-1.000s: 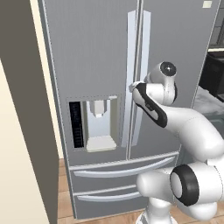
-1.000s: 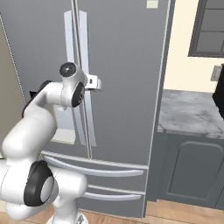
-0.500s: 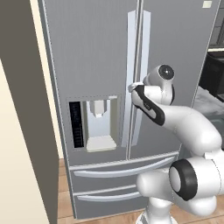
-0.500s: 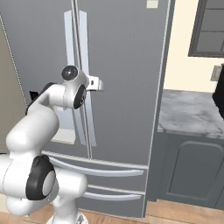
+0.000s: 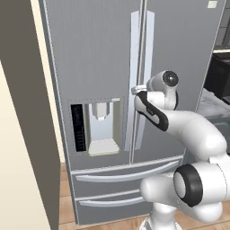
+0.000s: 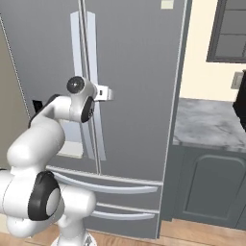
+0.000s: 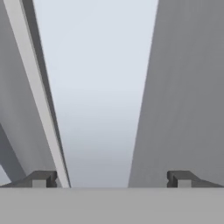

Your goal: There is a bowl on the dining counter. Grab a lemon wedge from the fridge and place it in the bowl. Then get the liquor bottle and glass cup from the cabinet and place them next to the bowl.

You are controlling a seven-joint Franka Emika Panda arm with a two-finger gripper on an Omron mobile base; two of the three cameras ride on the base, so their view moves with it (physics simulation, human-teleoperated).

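Cream walls (image 6: 199,77), wooden floor (image 6: 202,233), grey marble counter (image 6: 209,122).

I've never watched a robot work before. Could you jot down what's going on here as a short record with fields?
Place: simulated kitchen, in front of a tall grey French-door fridge
Fridge doors: both shut
Fridge front: water dispenser in the left door, two drawers below
Arm: white, reaching toward the pale vertical handles at the fridge's middle seam
Gripper: open, holding nothing, its dark fingertips either side of the right door's handle
Beside fridge: grey marble counter over a dark cabinet
Task stage: fridge not yet opened
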